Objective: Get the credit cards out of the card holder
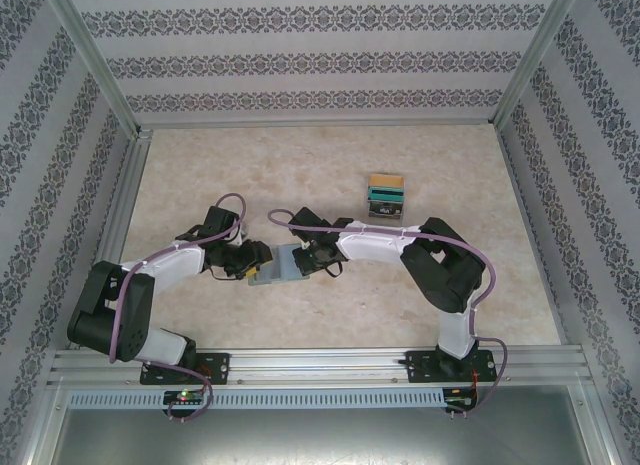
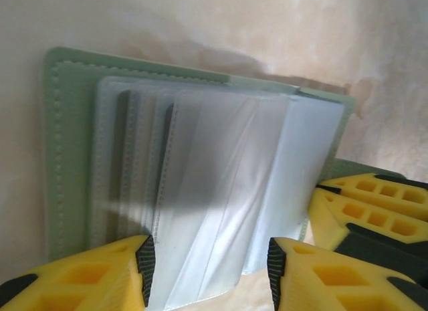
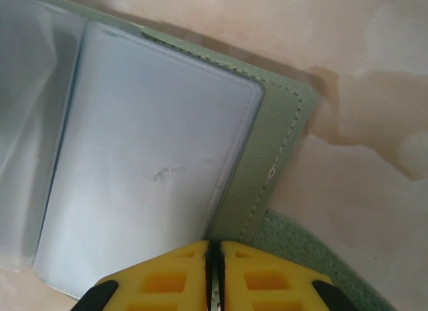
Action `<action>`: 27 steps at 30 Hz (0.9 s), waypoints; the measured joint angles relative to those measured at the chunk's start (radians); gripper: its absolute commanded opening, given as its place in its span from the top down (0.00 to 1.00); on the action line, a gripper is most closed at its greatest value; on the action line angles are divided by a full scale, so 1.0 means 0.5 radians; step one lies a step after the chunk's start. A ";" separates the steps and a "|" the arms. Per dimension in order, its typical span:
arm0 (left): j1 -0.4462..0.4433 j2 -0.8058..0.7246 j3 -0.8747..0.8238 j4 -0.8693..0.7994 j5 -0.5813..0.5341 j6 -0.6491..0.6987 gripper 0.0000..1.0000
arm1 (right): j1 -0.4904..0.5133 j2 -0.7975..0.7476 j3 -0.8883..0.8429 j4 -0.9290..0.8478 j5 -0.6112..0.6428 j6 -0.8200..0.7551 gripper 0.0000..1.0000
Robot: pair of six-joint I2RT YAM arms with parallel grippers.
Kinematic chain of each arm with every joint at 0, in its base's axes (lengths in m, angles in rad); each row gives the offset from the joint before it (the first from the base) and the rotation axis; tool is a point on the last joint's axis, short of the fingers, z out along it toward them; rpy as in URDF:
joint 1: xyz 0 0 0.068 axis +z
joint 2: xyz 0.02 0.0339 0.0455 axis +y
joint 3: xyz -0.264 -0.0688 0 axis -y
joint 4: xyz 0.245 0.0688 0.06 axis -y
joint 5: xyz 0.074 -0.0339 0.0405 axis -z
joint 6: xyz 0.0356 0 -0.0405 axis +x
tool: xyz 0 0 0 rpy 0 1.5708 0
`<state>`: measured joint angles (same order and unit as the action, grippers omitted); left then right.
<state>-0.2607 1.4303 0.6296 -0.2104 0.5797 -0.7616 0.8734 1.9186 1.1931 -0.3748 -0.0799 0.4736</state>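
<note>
Counts: one card holder [image 1: 272, 268]; two arms; one overlapped pile of credit cards [image 1: 386, 196] showing three colour bands, yellow-gold, teal and dark grey; exact number in the pile not readable.

Card holder lies open and flat at table centre, between the two grippers; green stitched cover under several clear sleeves [image 2: 221, 164]; two dark bands show through the sleeves, and I cannot tell whether they are cards. Pile of credit cards sits well apart, beyond the right arm.

Left gripper [image 2: 207, 274]: jaws apart, straddling the near edge of the sleeves, nothing pinched. Right gripper [image 3: 212, 284]: fingers pressed together at the cover's edge; whether they nip the cover I cannot tell.

Surface: beige marbled table [image 1: 200, 165]. Room: patterned striped walls [image 1: 320, 55] on three sides; aluminium rail [image 1: 320, 363] along the near edge.
</note>
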 measured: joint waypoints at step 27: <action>-0.020 0.026 -0.062 0.530 0.436 -0.173 0.45 | 0.008 0.013 0.009 0.024 -0.016 0.024 0.83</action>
<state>-0.2707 1.4433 0.5987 0.0547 0.7979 -0.8482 0.8772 1.9251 1.1976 -0.3626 -0.0879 0.4854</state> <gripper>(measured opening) 0.550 0.167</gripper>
